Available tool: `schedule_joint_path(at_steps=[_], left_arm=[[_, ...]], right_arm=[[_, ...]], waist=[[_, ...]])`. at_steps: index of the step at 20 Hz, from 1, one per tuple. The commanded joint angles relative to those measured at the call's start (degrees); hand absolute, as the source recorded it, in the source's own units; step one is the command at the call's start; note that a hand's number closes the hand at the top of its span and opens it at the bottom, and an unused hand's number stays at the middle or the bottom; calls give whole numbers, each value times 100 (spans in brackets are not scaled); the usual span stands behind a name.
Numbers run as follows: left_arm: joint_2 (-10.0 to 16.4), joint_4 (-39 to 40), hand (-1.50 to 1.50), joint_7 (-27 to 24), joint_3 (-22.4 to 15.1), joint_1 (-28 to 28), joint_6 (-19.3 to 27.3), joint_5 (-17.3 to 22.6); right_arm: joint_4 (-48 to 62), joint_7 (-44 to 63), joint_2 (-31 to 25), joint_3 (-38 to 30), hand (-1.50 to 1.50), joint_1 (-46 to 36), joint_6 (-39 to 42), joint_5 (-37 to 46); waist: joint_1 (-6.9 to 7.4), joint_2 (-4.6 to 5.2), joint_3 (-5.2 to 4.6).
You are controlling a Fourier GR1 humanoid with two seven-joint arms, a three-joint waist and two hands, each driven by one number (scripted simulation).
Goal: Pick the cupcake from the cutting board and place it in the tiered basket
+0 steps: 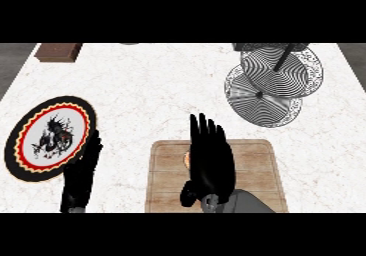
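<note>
Your right hand [209, 160] spreads straight fingers over the cupcake [186, 159] on the cutting board [256, 170], at the near edge of the worktop [156, 85], gripping nothing; your left hand [82, 175] rests open.

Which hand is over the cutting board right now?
The right hand, fingers straight, is over the cutting board; the left hand rests open off the board, beside the black-rimmed plate.

Right hand [212, 165] stretched out flat, left hand [81, 175] rested at the lower left.
The right hand's fingers are held straight and close together, pointed away from the body, with the grey forearm [249, 204] seen behind it; the left hand's fingers are held straight, pointed up.
</note>
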Motion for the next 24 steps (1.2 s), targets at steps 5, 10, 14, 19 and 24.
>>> schedule_joint_path(at_steps=[5, 10, 14, 19, 24], left_arm=[[-68, 2, 0, 68, -144, 108, 0, -149], [-205, 48, 0, -151, -120, 235, 63, -169], [-137, -30, 0, 84, -32, 80, -10, -115], [-178, 53, 0, 175, -18, -32, 79, -232], [-59, 111, 0, 1, 180, 25, -188, -36]], right_arm=[[658, 1265, 165, 1, -150, -212, 631, -348], [909, 1208, 165, -283, -150, -484, 687, -667], [908, 1622, 166, 31, -150, -692, 461, -1042], [1191, 1456, 166, -161, -150, -766, 617, -1124], [1608, 1149, 166, -319, -150, -695, 464, -1230]], waist=[[26, 4, -10], [22, 8, -9], [45, 2, -8], [8, 10, -9], [13, 17, -10]])
